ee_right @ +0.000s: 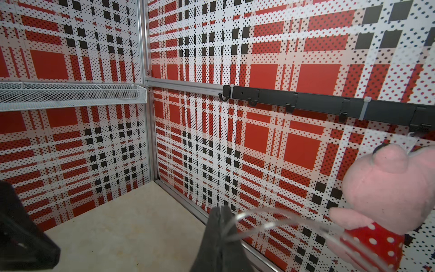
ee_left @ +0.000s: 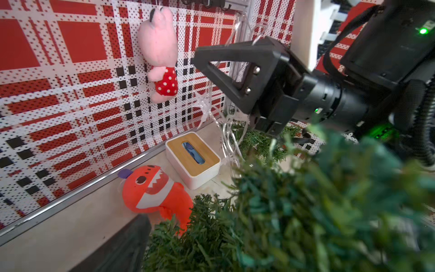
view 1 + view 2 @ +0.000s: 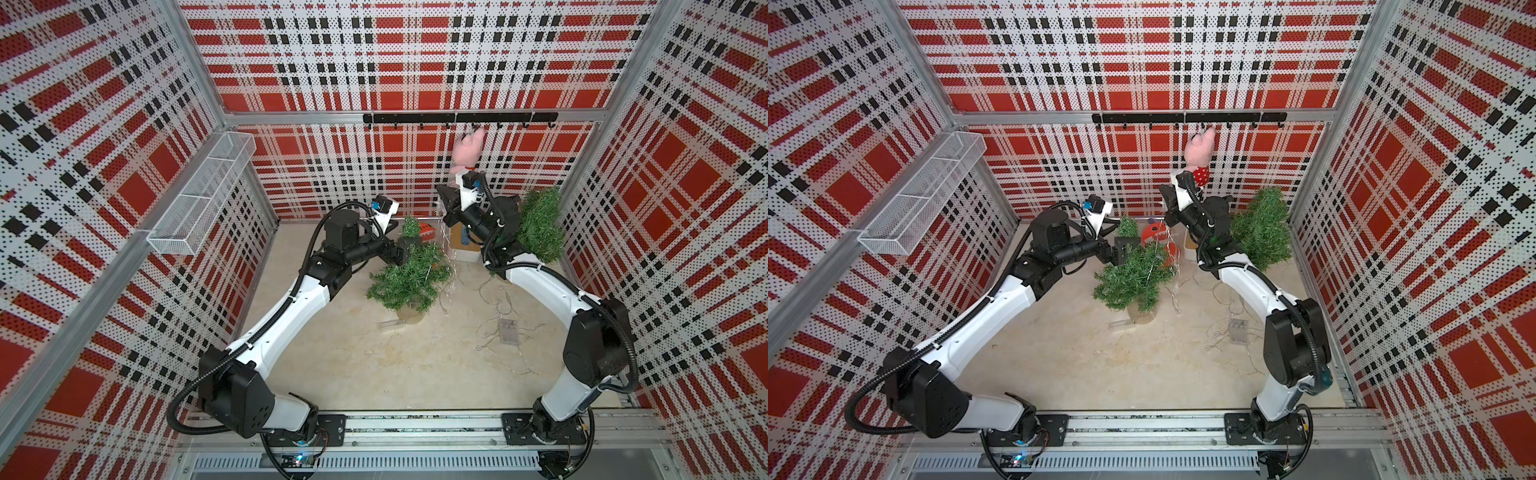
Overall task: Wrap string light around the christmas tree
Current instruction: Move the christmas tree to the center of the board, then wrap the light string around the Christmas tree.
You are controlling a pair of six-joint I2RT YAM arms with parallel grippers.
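The small green christmas tree stands in a pot mid-floor. My left gripper is at its upper branches and open: one finger shows in the left wrist view, and foliage hides the other. My right gripper is raised behind and to the right of the tree, shut on clear strands of the string light. From it the string light hangs down past the tree's right side and trails over the floor to its clear battery box.
A larger green tree stands at the back right. A tissue box and an orange plush sit by the back wall. A pink plush hangs from the hook rail. A wire basket juts from the left wall.
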